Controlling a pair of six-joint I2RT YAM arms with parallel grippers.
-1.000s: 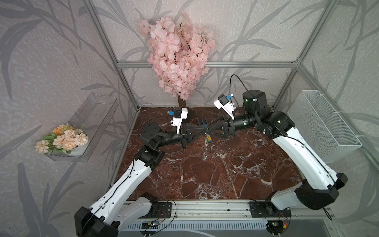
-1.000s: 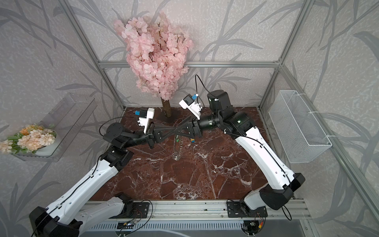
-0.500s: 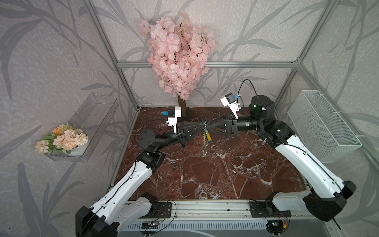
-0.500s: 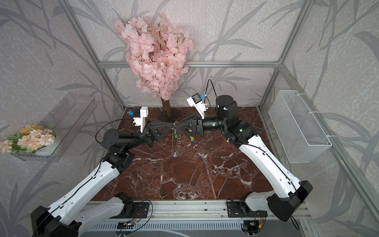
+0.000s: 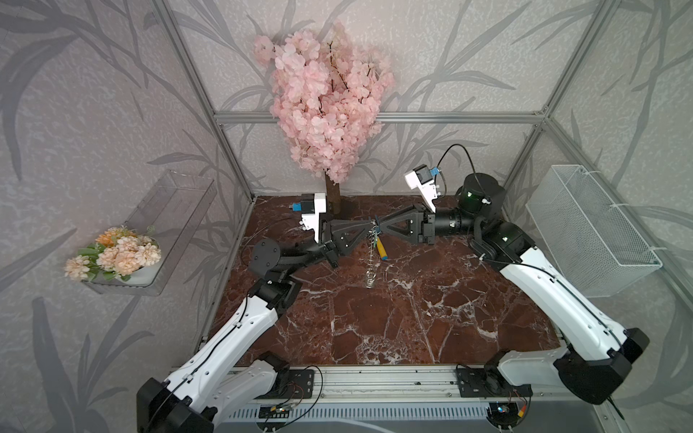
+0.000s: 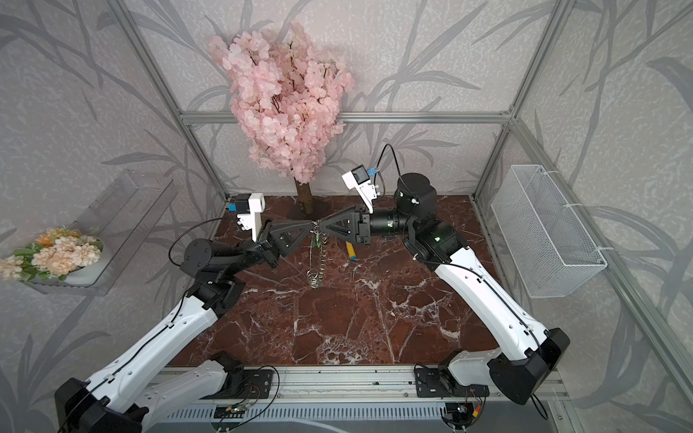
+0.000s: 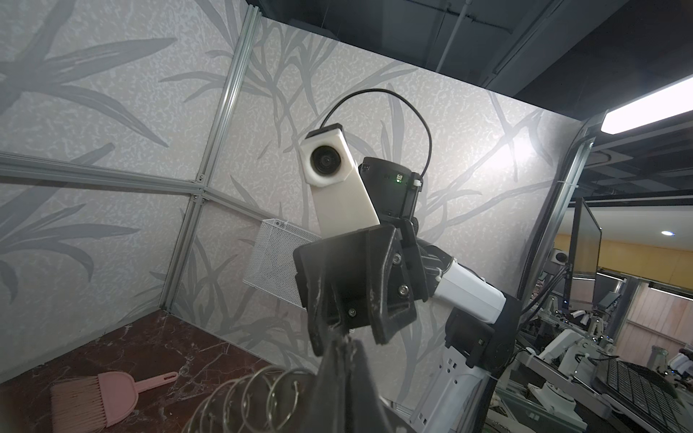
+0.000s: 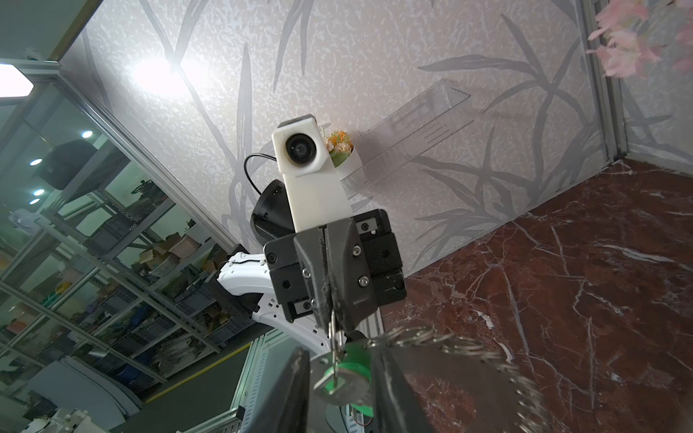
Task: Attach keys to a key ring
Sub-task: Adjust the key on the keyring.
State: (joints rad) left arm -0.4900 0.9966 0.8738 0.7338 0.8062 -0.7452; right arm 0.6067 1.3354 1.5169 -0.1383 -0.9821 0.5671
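My left gripper (image 8: 332, 318) is clamped shut on a small loop of the key ring (image 6: 315, 262). The ring hangs edge-on below the tips, and I can't tell whether its lower rim touches the table (image 6: 337, 318). My right gripper (image 8: 339, 354) meets the left one tip to tip, jaws narrow around the key (image 8: 350, 369). Whether they pinch its green tag I can't tell. A yellow-and-blue toy (image 5: 381, 252) lies on the table close by, one end hidden under that gripper.
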